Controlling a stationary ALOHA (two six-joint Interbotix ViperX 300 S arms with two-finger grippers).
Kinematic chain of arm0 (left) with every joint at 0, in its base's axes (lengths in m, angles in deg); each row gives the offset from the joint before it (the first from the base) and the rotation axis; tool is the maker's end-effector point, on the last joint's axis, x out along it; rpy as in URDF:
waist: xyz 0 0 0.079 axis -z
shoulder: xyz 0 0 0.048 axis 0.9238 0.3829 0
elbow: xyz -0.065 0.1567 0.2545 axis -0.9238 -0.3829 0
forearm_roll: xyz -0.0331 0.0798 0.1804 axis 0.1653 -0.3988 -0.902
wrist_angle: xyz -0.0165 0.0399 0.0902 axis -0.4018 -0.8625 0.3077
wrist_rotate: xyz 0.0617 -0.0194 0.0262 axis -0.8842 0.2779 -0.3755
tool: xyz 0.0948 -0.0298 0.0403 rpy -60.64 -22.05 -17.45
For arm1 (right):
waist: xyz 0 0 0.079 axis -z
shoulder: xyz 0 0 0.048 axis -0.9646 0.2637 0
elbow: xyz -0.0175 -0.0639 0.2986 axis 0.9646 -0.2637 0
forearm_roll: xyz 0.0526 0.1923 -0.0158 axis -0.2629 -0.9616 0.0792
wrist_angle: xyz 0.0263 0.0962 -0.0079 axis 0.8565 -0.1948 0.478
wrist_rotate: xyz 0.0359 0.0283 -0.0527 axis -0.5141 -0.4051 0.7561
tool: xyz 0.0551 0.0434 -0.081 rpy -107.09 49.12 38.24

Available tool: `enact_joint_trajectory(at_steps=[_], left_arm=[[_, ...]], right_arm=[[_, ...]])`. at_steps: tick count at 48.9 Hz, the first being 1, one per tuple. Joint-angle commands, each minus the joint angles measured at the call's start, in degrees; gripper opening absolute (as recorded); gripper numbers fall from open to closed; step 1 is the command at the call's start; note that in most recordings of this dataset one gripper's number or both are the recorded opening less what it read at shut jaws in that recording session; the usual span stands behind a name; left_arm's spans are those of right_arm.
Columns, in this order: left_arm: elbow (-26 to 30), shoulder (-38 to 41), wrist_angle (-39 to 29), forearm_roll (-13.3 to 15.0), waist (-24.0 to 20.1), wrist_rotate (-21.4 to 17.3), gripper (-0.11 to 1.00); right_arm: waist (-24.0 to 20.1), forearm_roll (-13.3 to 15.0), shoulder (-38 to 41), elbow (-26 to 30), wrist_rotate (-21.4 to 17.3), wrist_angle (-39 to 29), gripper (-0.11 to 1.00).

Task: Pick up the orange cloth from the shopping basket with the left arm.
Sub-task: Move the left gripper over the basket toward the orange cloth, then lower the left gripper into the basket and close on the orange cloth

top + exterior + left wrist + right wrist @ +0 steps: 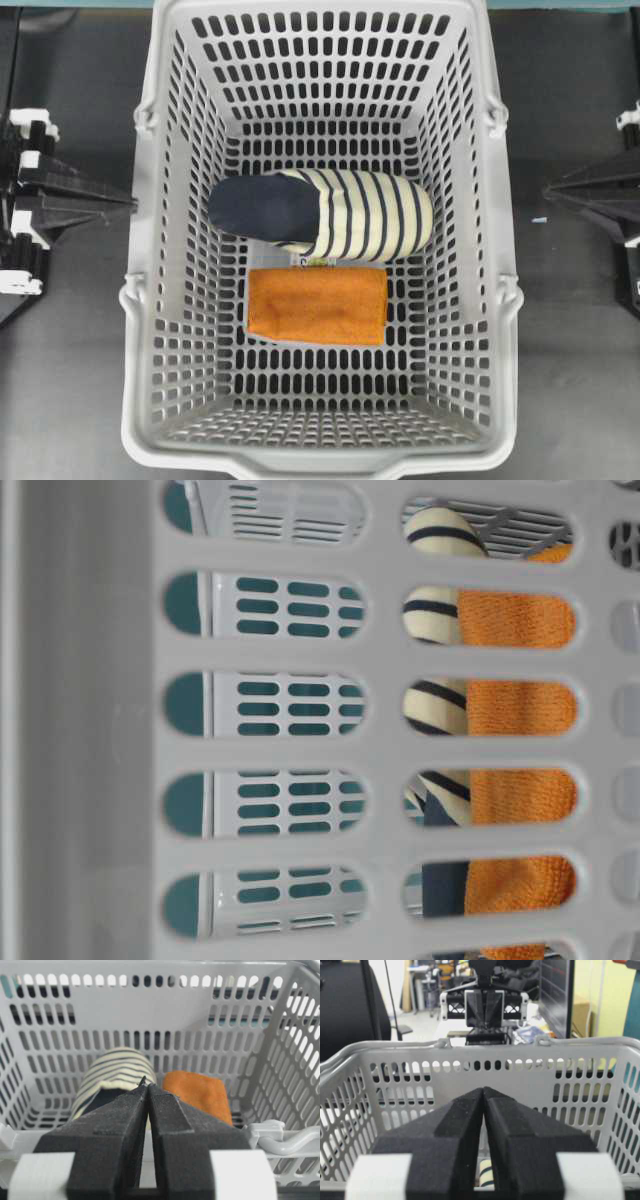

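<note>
The orange cloth (318, 305) lies flat on the floor of the grey shopping basket (145, 300), just in front of a navy-and-cream striped slipper (325, 213). Through the basket's side slots the cloth (520, 705) shows in the table-level view, and it (199, 1094) shows in the left wrist view to the right of the slipper (117, 1077). My left gripper (130, 205) is shut and empty, outside the basket's left wall; its tips (147, 1083) meet. My right gripper (548, 192) sits shut and empty outside the right wall, its tips (483, 1089) together.
Dark tabletop (70, 380) surrounds the basket on both sides. The basket's tall lattice walls and thick rim (150, 966) stand between each gripper and the things inside. A small labelled item (315, 263) peeks out between slipper and cloth.
</note>
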Motion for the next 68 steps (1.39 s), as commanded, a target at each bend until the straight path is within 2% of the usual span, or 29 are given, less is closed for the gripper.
enact_joint_trajectory(at_steps=[1, 5, 9, 17, 25, 33, 39, 45, 57, 59, 62, 68], left_arm=[[6.15, -0.18, -4.39, -2.20, 1.67, 2.11, 0.06], [10.81, 1.05, -11.16, -2.29, 2.20, 3.96, 0.00], [15.64, 3.16, -18.72, -2.29, 2.99, 5.54, 0.00], [26.89, 10.46, -32.87, -2.29, 4.75, 6.15, 0.00], [40.08, 21.88, -48.69, -2.29, 5.19, 6.06, 0.00], [50.89, 33.75, -59.41, -2.29, 5.36, 6.06, 0.00], [58.62, 42.28, -65.74, -2.29, 5.71, 5.71, 0.00], [64.07, 49.48, -70.31, -2.29, 5.89, 5.54, 0.00], [66.01, 56.69, -70.58, -2.29, 6.42, 6.15, 0.01], [65.83, 57.30, -70.49, -2.29, 6.42, 6.33, 0.04], [65.57, 58.18, -70.40, -2.29, 6.50, 6.50, 0.16], [65.39, 59.68, -70.22, -2.29, 6.59, 5.89, 0.52]], right_arm=[[-0.53, -0.09, 0.62, 0.88, -0.44, 0.62, 0.00], [-1.23, -0.62, 0.62, 0.79, -0.62, 0.62, 0.00], [-1.76, -0.70, 0.62, 0.70, -1.05, 0.62, 0.00], [-2.11, -0.62, 0.70, 0.62, -1.49, 0.44, 0.00], [-2.02, -0.70, 0.62, 0.70, -1.58, 0.70, 0.00], [-2.11, -0.70, 0.62, 0.70, -1.58, 0.79, 0.00], [-2.11, -0.70, 0.53, 0.62, -1.58, 0.79, 0.00], [-2.02, -0.62, 0.53, 0.62, -1.58, 0.70, 0.00], [-2.11, -0.70, 0.44, 0.53, -1.58, 0.44, 0.00], [-2.02, -0.70, 0.35, 0.44, -1.58, 0.44, 0.00], [-1.93, -0.70, 0.44, 0.44, -1.58, 0.44, 0.00], [-1.76, -0.79, 0.35, 0.35, -1.67, 0.44, 0.00]])
